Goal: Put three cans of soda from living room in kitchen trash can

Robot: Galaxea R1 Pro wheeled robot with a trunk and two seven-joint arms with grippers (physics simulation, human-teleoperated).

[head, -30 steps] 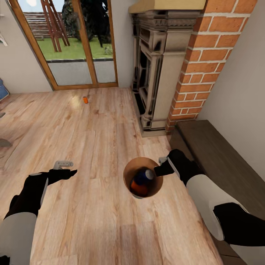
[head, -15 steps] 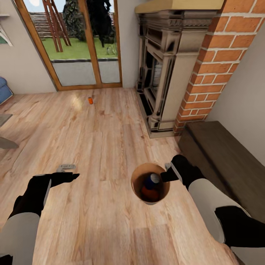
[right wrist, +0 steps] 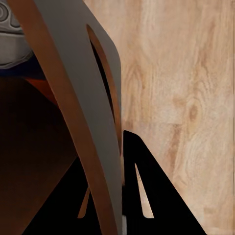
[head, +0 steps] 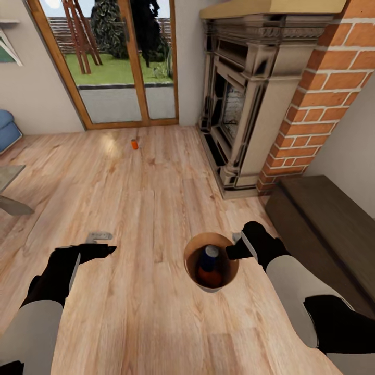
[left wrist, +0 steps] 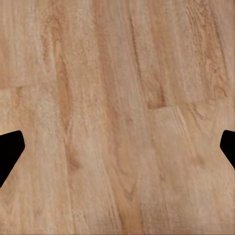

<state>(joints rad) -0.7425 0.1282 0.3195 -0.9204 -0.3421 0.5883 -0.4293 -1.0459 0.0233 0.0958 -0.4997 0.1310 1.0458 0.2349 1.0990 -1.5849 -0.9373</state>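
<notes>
Right pincer [head: 235, 249] clamped on rim of trash can [head: 229, 276]; right wrist view shows finger [right wrist: 142, 196] outside wall, wall [right wrist: 78, 98] pinched between. Trash can held over pale wood floor [head: 146, 208], mid-room, near low dark bench [head: 328, 224]. Two soda cans [head: 210, 263] inside trash can, one with blue band and silvery top up. Third soda can [head: 135, 144] lies on floor far off, near glass doors [head: 125, 67]. Left pincer [head: 99, 244] spread open, holding nothing, fingertips [left wrist: 10, 152] at frame edges over bare floor. Brick fireplace [head: 271, 94] ahead right.
</notes>
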